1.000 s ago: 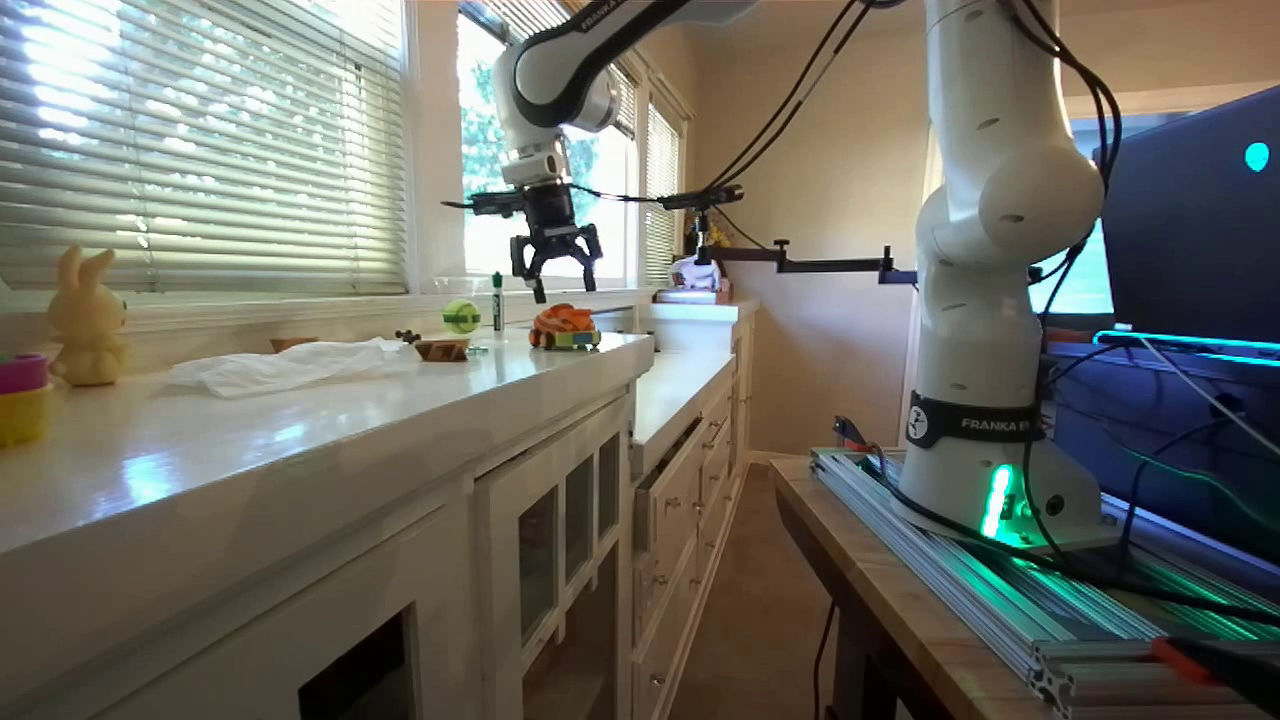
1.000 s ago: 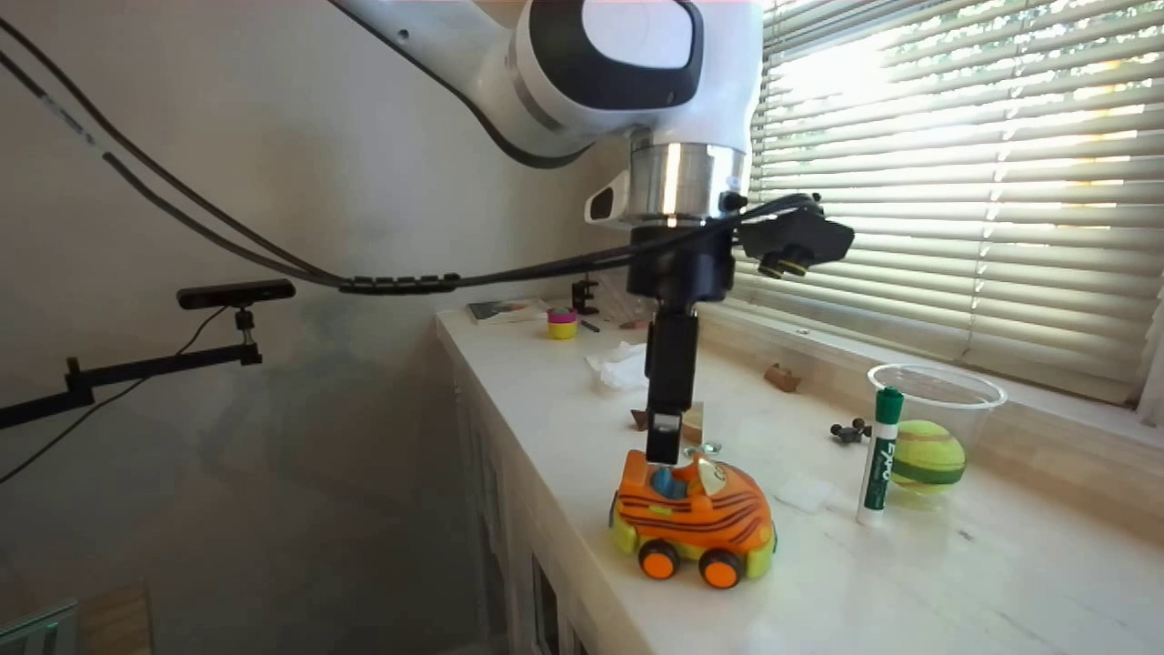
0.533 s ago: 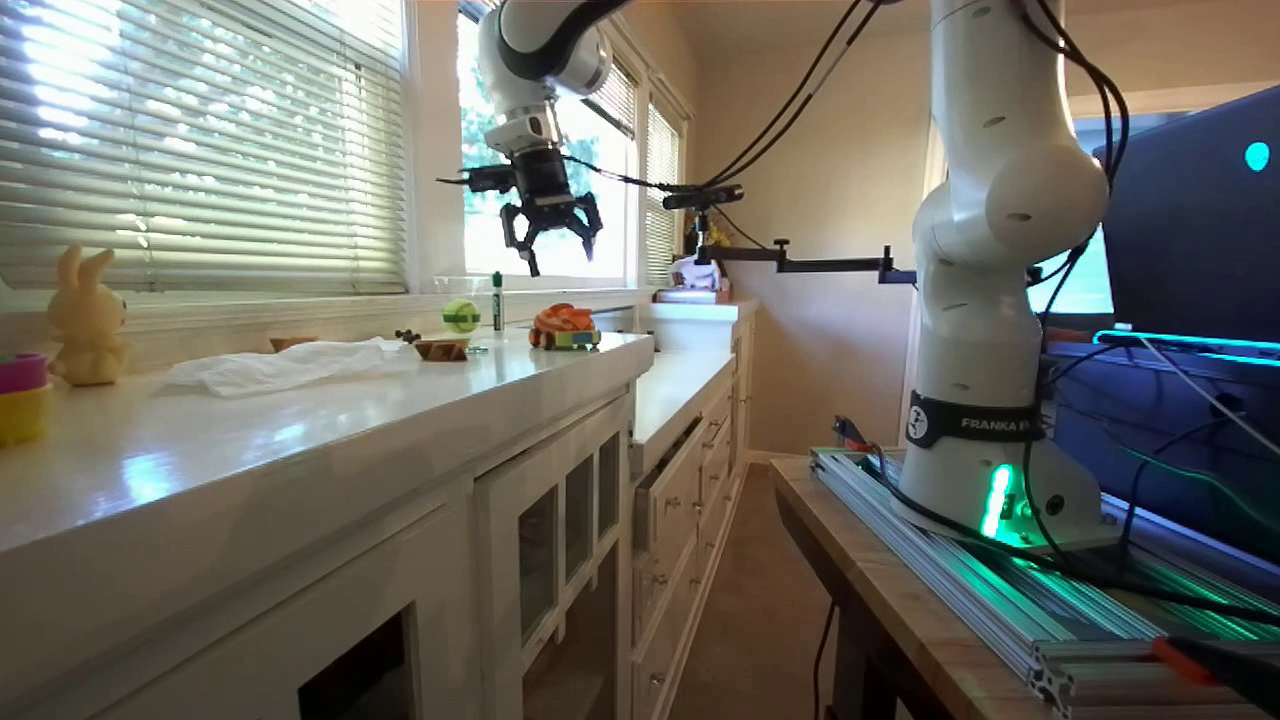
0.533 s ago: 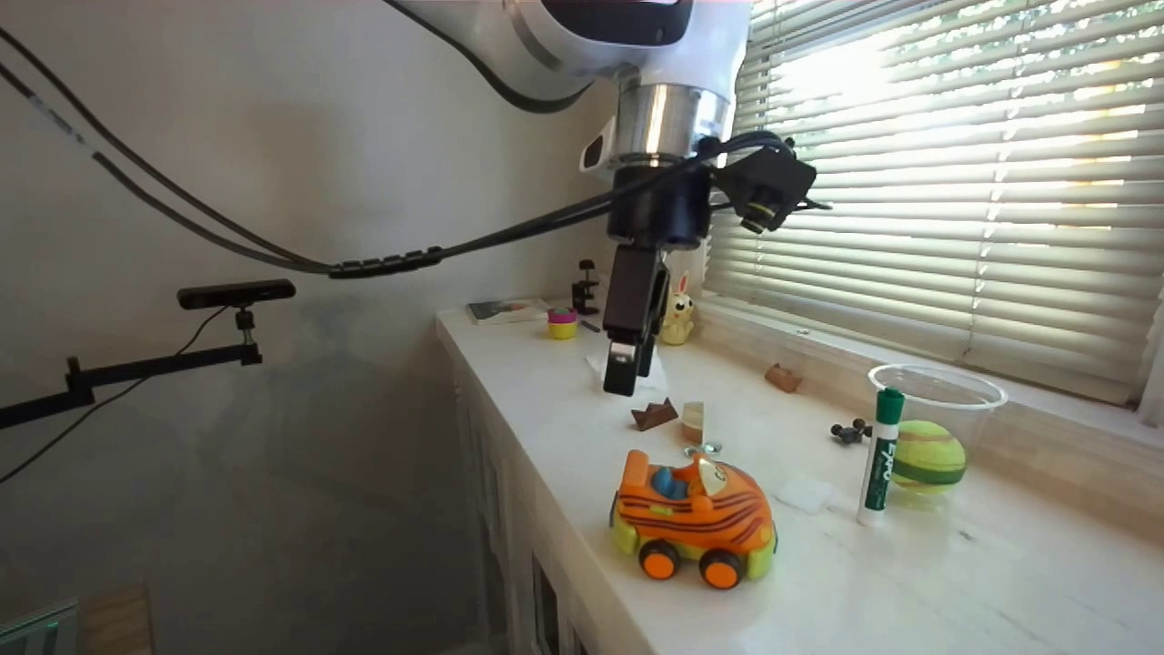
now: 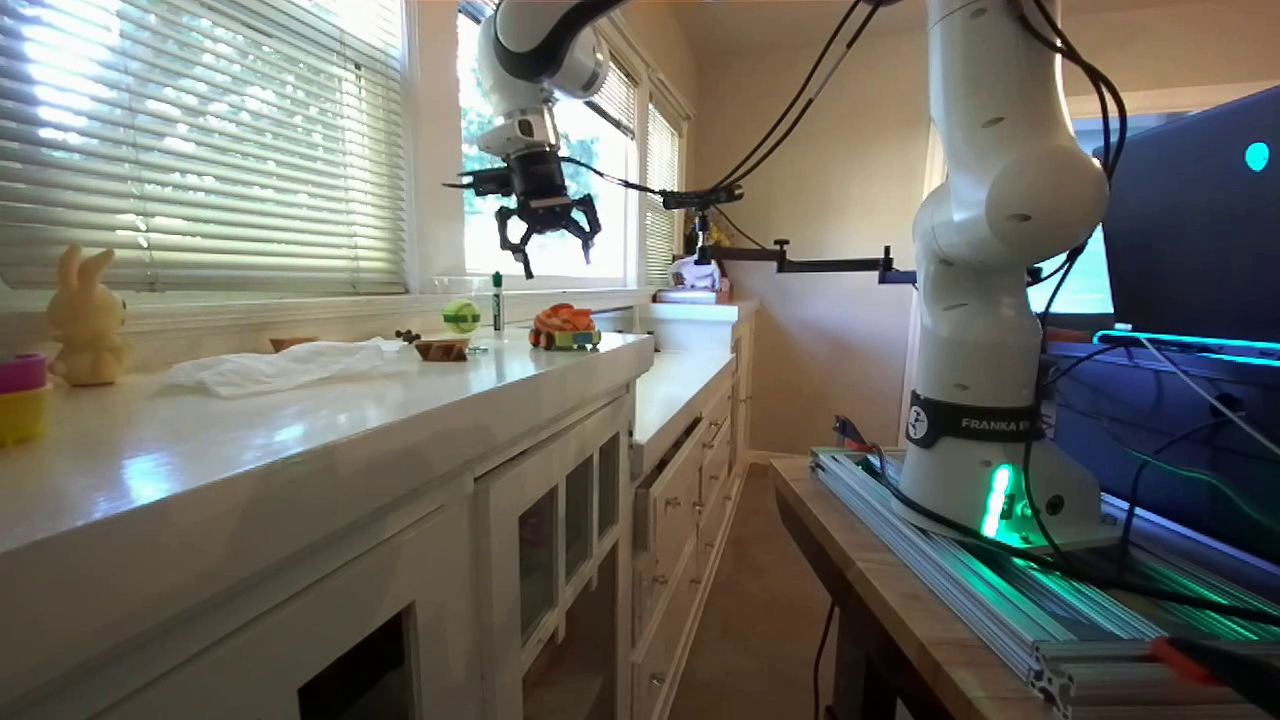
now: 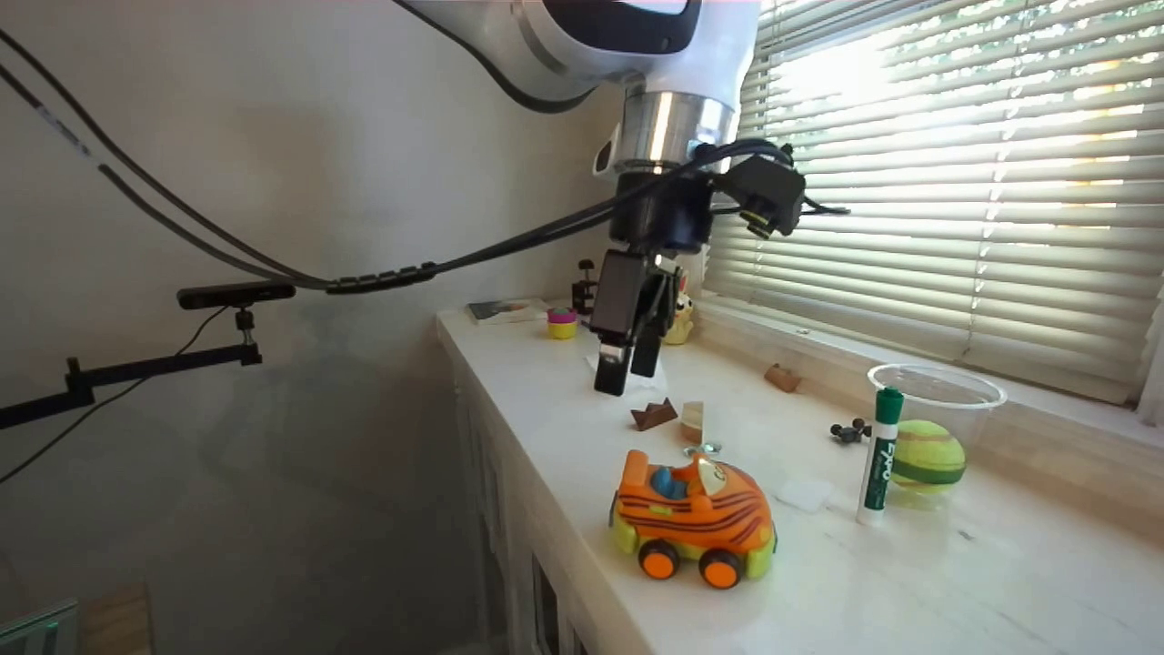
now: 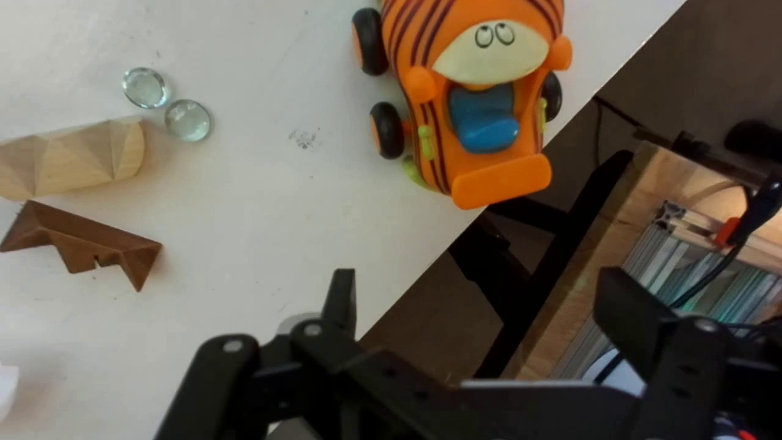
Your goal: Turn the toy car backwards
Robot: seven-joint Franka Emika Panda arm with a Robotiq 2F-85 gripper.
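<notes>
The orange toy car (image 6: 696, 514) with dark stripes and black wheels stands upright on the white counter near its front edge. In that exterior view its nose points right. It also shows in an exterior view (image 5: 565, 328). In the wrist view the car (image 7: 482, 116) is at the top, with its windshield eyes towards the top edge, where its nose is cut off. My gripper (image 6: 628, 377) is open and empty, above the counter and apart from the car. Its fingers are wide apart in an exterior view (image 5: 558, 265) and in the wrist view (image 7: 478, 275).
A green marker (image 6: 878, 459) stands beside a clear cup with a tennis ball (image 6: 926, 455). A brown wooden piece (image 7: 85, 241), a light wooden piece (image 7: 73, 159) and glass beads (image 7: 187, 120) lie near the car. A yellow rabbit (image 5: 88, 320) stands farther along. The counter edge (image 7: 421, 275) drops off.
My gripper has risen from just above the car and moved away from it, turning slightly so both fingers show. It stays open. The car has not moved.
</notes>
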